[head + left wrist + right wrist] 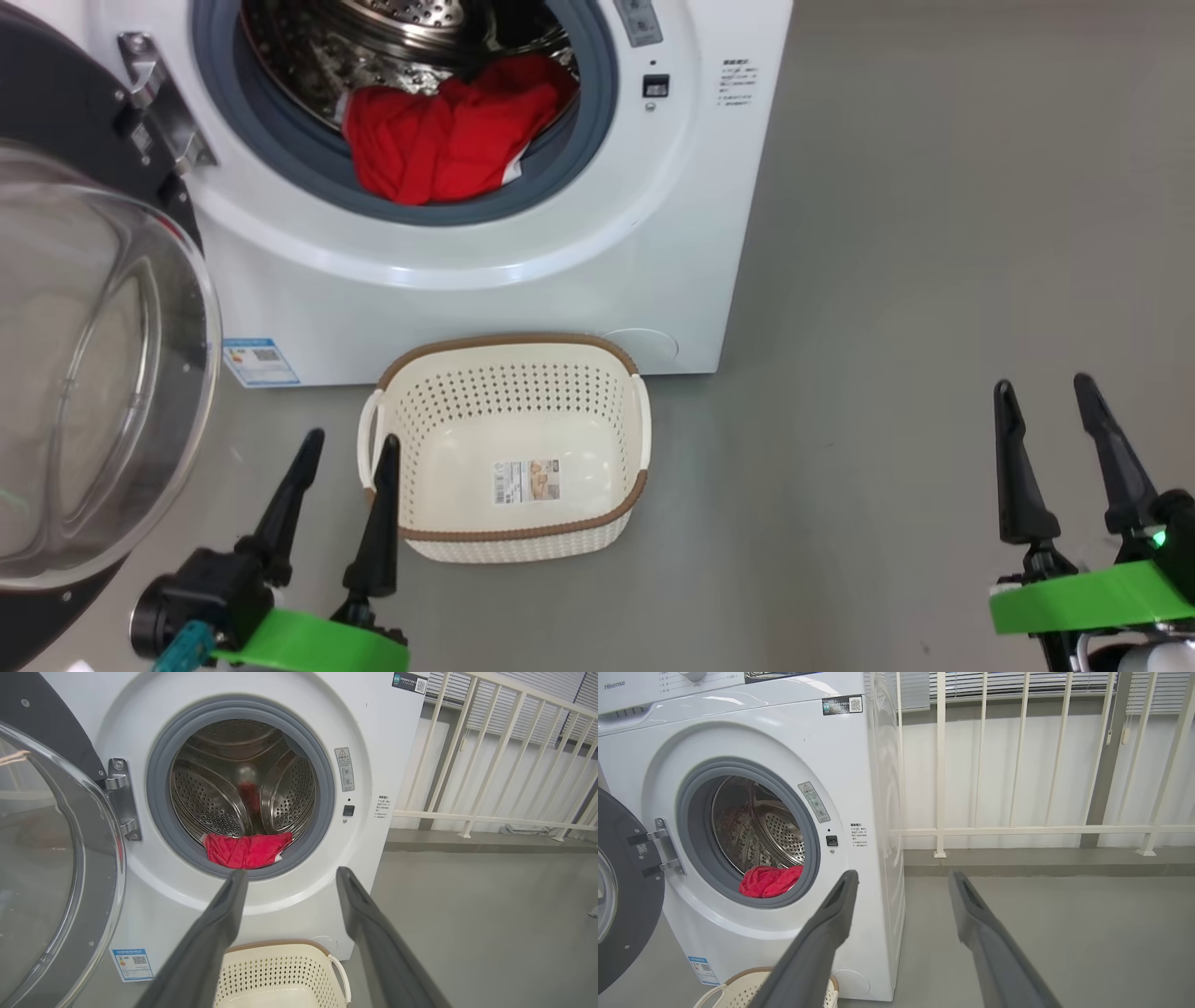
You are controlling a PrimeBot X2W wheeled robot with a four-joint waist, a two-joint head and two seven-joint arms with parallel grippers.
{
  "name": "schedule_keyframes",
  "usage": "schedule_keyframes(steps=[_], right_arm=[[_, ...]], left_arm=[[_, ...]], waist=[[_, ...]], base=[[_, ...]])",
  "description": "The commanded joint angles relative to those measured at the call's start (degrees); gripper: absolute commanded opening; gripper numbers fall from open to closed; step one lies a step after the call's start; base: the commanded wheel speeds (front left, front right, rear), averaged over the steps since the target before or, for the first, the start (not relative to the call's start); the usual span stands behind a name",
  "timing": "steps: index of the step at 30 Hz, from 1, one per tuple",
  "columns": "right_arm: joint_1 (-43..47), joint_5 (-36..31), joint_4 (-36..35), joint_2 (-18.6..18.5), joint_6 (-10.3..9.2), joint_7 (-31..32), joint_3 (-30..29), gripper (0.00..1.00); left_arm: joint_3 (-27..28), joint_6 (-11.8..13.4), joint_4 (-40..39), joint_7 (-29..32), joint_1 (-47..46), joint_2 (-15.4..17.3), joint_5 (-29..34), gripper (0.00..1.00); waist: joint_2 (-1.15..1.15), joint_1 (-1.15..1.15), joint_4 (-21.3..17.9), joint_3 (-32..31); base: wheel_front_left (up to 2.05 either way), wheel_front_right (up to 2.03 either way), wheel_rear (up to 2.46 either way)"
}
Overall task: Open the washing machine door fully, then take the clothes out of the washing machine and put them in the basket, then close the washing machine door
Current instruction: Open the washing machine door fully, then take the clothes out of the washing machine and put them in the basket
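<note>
the washing machine [485, 280] stands on a grey floor [887, 280]. its door [93, 373] is swung wide open on the robot's left of the round opening, and the clear glass bowl bulges out toward the head camera. the clothes [448, 140], a heap of red fabric with a bit of white trim at one edge, lie low at the front of the machine's steel drum [210, 798] and rest against the lower part of the grey-blue rubber ring [597, 112]. the basket [509, 347] sits on the floor directly in front of the machine, below the opening, with its far rim close against the white front panel; whether they touch cannot be told. a paper label [527, 481] shows on the basket's bare bottom. the left tool [353, 437] hangs in front of the machine at the basket's near left corner, its two dark fingers spread wide apart with nothing between them. the right tool [1043, 383] hangs well off to the right of the machine over bare floor, its fingers equally wide apart and holding nothing. a white railing [1017, 830] runs along the wall beyond the machine's right side.
</note>
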Motion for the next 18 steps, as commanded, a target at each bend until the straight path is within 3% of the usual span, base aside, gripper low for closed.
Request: schedule_keyframes(steps=[1,18], right_arm=[[0.0,0.7,-1.2,-0.6,0.36,-0.4,1.3,1.00],[4.9,-1.9,0.0,-0.6,0.36,-0.4,-0.3,1.00]], left_arm=[[2.2,0.7,-2.1,-0.7,0.3,0.9,0.5,1.00],[3.4,1.0,-3.7,-0.3,5.6,1.9,-0.7,1.00]], waist=[[0.00,0.00,-0.8,-1.0],[0.00,0.00,-2.4,-5.8]], base=[[0.00,0.00,0.00],[0.00,0.00,0.00]])
